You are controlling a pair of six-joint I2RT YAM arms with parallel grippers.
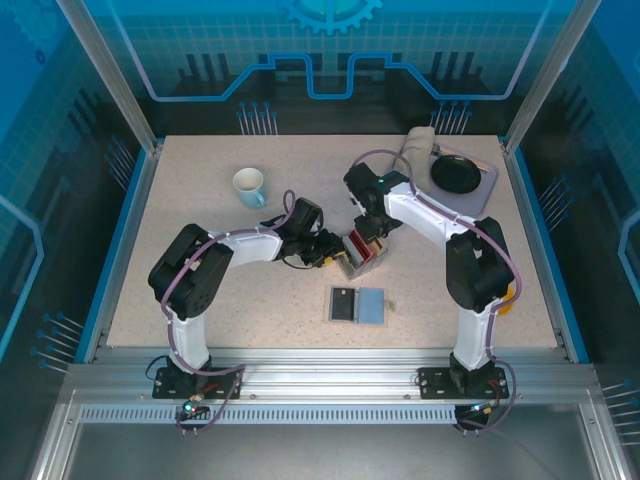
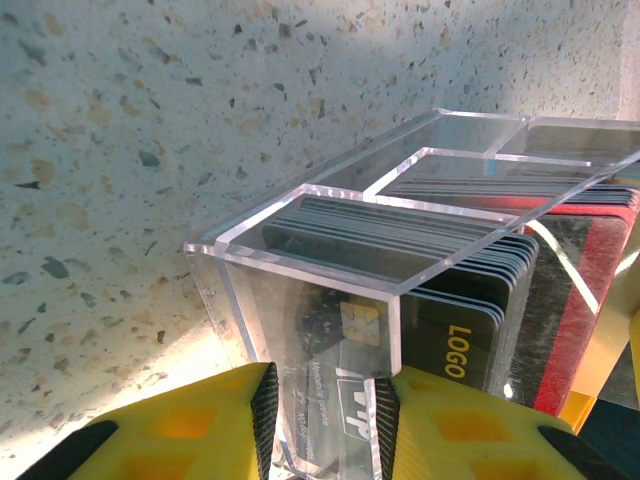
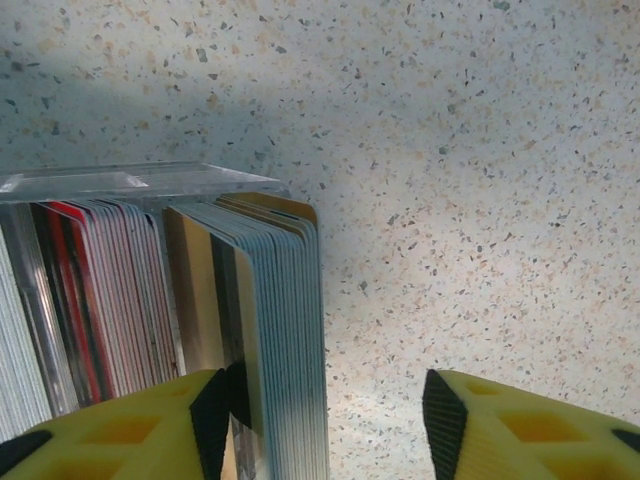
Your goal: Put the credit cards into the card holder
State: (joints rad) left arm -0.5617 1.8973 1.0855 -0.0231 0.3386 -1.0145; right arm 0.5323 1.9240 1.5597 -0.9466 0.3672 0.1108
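Note:
A clear acrylic box (image 1: 361,255) stands mid-table, packed with upright credit cards (image 2: 470,300) in dark, red, white and tan. My left gripper (image 2: 325,420) is shut on the box's end wall from the left, and its black pads (image 2: 265,410) press the clear plastic. My right gripper (image 3: 328,415) is open over the cards from the far side. Its left fingertip (image 3: 212,410) sits wedged between cards, so a bundle of pale-edged cards (image 3: 285,330) lies between the jaws with a wide gap to the right one. The card holder (image 1: 357,304) lies open and flat nearer the front, one dark panel beside one grey-blue.
A light blue mug (image 1: 249,186) stands at the back left. A grey tray (image 1: 488,190) with a dark round dish (image 1: 458,174) and a beige object (image 1: 420,145) sits at the back right. Bare speckled tabletop lies right of the cards.

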